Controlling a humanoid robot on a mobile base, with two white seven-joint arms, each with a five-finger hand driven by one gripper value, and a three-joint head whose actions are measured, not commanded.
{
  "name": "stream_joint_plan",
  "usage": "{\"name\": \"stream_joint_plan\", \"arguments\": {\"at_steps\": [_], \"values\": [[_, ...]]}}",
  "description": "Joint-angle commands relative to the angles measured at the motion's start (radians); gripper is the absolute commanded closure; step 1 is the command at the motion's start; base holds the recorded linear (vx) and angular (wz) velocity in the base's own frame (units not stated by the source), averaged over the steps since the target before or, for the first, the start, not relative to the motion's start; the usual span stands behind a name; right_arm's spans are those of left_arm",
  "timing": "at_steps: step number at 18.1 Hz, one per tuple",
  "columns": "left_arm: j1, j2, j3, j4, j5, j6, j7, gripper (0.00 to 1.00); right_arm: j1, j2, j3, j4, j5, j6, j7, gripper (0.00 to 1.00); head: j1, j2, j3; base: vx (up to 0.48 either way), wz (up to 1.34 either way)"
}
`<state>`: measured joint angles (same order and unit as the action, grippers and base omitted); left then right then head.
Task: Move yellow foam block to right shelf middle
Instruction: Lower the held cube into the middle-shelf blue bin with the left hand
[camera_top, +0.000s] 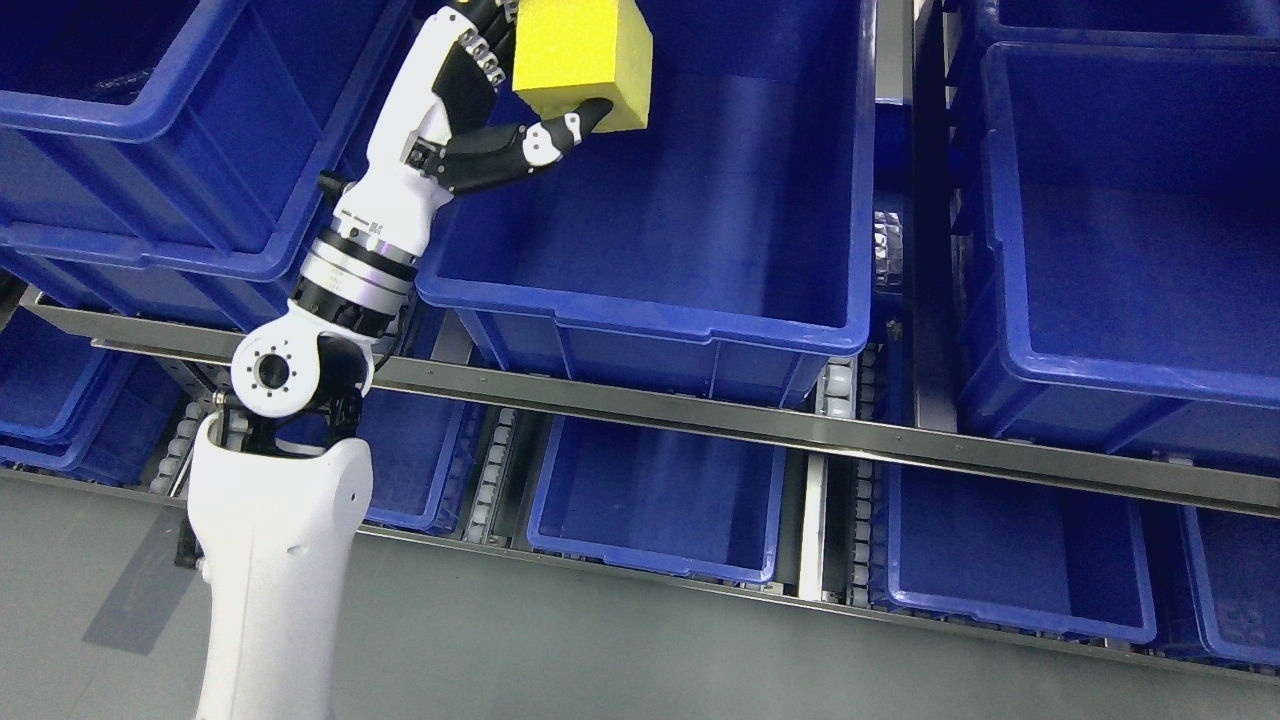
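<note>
The left arm rises from the lower left, bent at the wrist and reaching up. Its left hand is closed on something, thumb pressed underneath, fingers curled on the side.

yellow foam block top cut off, fingers partly out of frame

Even, bright light and sharp focus; soft glare on the metal rail, faint floor shadow.
</note>
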<state>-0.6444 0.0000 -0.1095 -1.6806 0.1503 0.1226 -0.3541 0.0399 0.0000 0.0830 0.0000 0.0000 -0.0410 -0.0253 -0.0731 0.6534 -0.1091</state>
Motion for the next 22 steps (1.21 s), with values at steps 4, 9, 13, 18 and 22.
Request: {"name": "stream_joint_plan", "arguments": {"at_steps": [4,9,13,18,22], "values": [[-0.130,0.017,-0.226,0.175,-0.005,0.359,0.023,0.88,0.000,-0.017,0.000,-0.017,0.008,-0.003,-0.001,0.00,0.0000,0.000,0.000,0.003,-0.01],[-0.299,0.017,-0.277,0.298,-0.014,0.454,0.024,0.09,0.000,-0.017,0.000,-0.017,0.008,-0.003,0.001,0.00,0.0000,0.000,0.000,0.000,0.00],[-0.314,0.017,-0.285,0.294,-0.015,0.471,0.030,0.00,0.000,-0.017,0.000,-0.017,0.008,-0.003,0.001,0.00,0.0000,0.000,0.000,0.000,0.00],[-0.311,0.017,-0.294,0.297,-0.047,0.540,0.073,0.00,0.000,-0.017,0.000,-0.017,0.008,-0.003,0.001,0.00,0.0000,0.000,0.000,0.000,0.00],[-0.316,0.017,-0.367,0.302,-0.047,0.577,0.066,0.00,0.000,-0.017,0.000,-0.017,0.008,-0.002,0.001,0.00,0.0000,0.000,0.000,0.000,0.00]]}}
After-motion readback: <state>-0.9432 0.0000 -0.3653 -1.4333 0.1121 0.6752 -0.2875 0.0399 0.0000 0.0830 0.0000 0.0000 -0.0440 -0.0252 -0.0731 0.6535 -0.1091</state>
